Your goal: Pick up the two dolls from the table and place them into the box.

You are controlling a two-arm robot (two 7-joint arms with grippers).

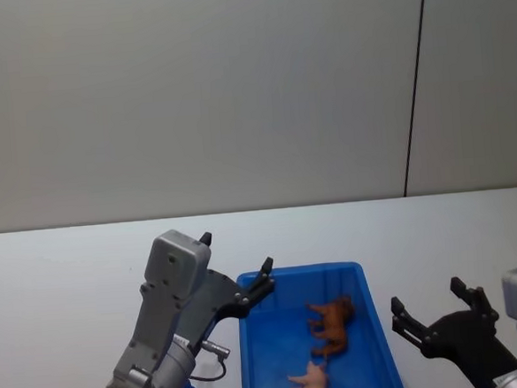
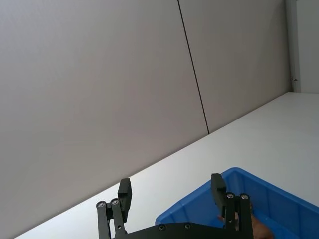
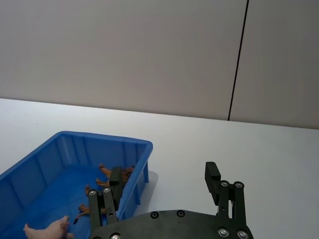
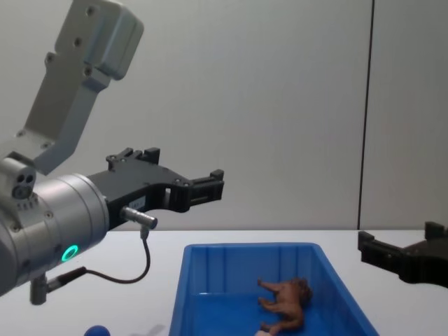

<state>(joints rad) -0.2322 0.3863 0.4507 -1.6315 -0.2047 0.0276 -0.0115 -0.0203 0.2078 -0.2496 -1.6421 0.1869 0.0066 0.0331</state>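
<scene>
The blue box (image 1: 252, 354) (image 4: 183, 294) (image 3: 30, 164) (image 2: 279, 191) stands on the white table (image 1: 60, 279). Inside it the brown lion-like doll (image 1: 332, 324) (image 4: 287, 302) (image 3: 102, 191) lies on its side, and the pale pink doll (image 1: 311, 381) (image 3: 47, 230) lies just nearer to me. My left gripper (image 1: 237, 271) (image 2: 172, 191) (image 4: 175, 175) hangs open and empty above the box's far left corner. Open as well, my right gripper (image 1: 430, 306) (image 3: 164, 177) is low at the box's right side, holding nothing.
A plain grey wall with a dark vertical seam (image 1: 415, 85) stands behind the table. A small blue object (image 4: 96, 331) lies on the table near my left arm's base. Bare white tabletop stretches left, right and behind the box.
</scene>
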